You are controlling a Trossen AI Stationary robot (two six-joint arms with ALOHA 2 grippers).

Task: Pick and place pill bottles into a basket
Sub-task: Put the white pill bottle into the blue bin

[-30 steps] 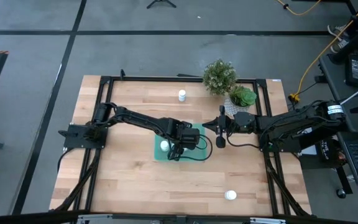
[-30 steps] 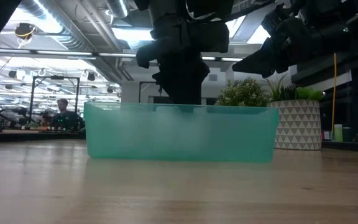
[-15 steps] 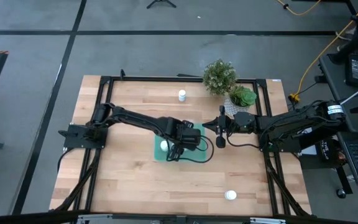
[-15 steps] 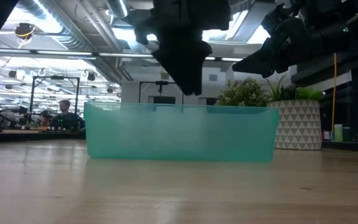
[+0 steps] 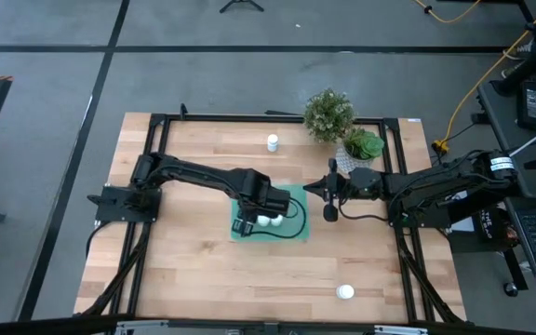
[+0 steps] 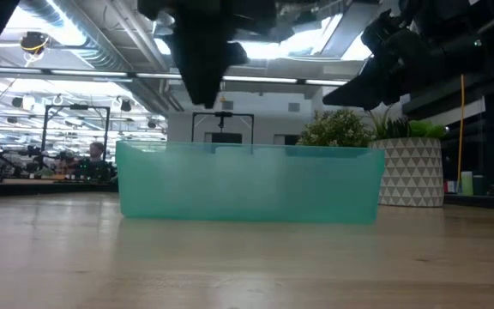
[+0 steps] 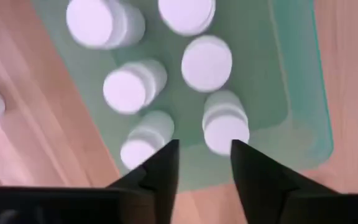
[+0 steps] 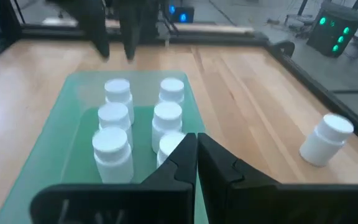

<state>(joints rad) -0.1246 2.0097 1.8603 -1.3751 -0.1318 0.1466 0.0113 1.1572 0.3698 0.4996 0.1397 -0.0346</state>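
The teal tray [image 5: 292,198] lies at the table's middle with several white capped pill bottles [image 7: 207,62] standing upright in it in two rows; they also show in the right wrist view [image 8: 166,115]. My left gripper [image 7: 205,163] is open and empty, pointing down above the tray's left end [image 5: 247,223], clear of the rim in the low view [image 6: 200,90]. My right gripper [image 8: 196,155] is shut and empty, level, just off the tray's right end [image 5: 327,197]. Two more bottles stand on the table, one far [image 5: 273,142] and one near right [image 5: 344,292].
A bushy plant [image 5: 328,113] and a white patterned pot with a green plant [image 5: 361,149] stand at the far right, close behind my right arm; the pot shows in the low view [image 6: 410,172]. Bare wood lies to the tray's left and near side.
My left gripper has risen out of the tray, clear above its rim, and gone toward the table's left edge, from over the tray's middle to over its left end. Bottles that it covered now show in the tray.
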